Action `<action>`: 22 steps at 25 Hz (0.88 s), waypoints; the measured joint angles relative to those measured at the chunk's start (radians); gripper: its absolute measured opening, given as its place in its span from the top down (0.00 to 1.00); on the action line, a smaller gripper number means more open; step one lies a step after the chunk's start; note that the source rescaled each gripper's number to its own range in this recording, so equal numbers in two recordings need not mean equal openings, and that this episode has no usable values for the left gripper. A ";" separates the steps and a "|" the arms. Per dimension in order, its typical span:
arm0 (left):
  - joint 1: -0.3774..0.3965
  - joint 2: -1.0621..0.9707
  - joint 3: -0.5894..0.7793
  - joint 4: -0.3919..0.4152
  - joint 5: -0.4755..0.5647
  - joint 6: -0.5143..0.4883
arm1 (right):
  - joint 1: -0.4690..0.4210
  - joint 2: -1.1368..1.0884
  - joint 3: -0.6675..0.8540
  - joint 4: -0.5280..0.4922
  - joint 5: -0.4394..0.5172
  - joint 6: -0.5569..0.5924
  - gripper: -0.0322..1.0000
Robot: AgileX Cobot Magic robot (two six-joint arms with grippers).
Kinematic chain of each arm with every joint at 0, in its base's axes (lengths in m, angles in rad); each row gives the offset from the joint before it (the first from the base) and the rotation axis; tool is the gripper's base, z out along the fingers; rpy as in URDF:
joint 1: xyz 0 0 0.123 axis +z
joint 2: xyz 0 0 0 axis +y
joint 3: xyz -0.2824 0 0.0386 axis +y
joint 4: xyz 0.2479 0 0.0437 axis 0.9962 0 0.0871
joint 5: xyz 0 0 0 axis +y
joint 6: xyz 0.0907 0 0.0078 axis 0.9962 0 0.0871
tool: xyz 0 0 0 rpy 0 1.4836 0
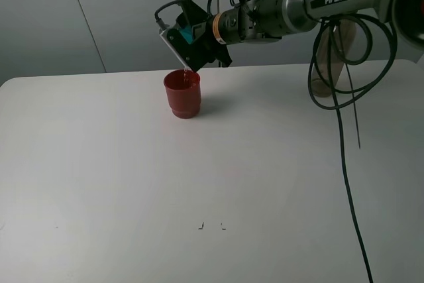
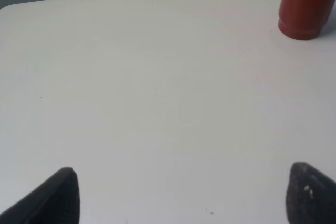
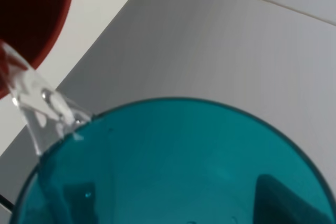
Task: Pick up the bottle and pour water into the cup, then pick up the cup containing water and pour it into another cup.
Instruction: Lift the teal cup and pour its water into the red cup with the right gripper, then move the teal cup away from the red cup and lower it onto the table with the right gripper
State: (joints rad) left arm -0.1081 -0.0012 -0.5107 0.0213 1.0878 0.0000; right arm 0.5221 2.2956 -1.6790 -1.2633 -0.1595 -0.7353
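Filling the right wrist view up close: teal cup (image 3: pixel 173 166), tipped, clamped in right gripper (image 1: pixel 199 38), water (image 3: pixel 39 106) streaming over the rim into red cup (image 1: pixel 182 94) on white table (image 1: pixel 212 183). Left gripper (image 2: pixel 181 195) spread, empty.

The teal translucent cup (image 1: pixel 193 32) is hanging tipped steeply just above the red-brown cup (image 1: pixel 182 94), its rim angled down toward the red one's mouth. Clear water (image 3: pixel 39 106) is spilling over the teal rim into the red cup, which is standing upright on its narrower stepped base.
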 joint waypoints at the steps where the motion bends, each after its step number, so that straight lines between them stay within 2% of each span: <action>1: 0.000 0.000 0.000 0.000 0.000 0.000 | 0.001 0.000 0.000 0.000 0.000 -0.006 0.92; 9: 0.000 0.000 0.000 0.000 0.000 0.000 | 0.010 0.000 0.000 0.019 0.002 -0.004 0.92; 18: 0.000 0.000 0.000 0.000 0.000 0.000 | 0.011 0.000 0.000 0.154 0.014 0.279 0.92; 22: 0.000 0.000 0.000 0.000 0.000 0.000 | 0.011 -0.047 0.019 0.247 0.042 0.469 0.92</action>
State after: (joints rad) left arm -0.1081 -0.0012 -0.5107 0.0213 1.0878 0.0000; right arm 0.5330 2.2487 -1.6599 -1.0161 -0.1173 -0.2659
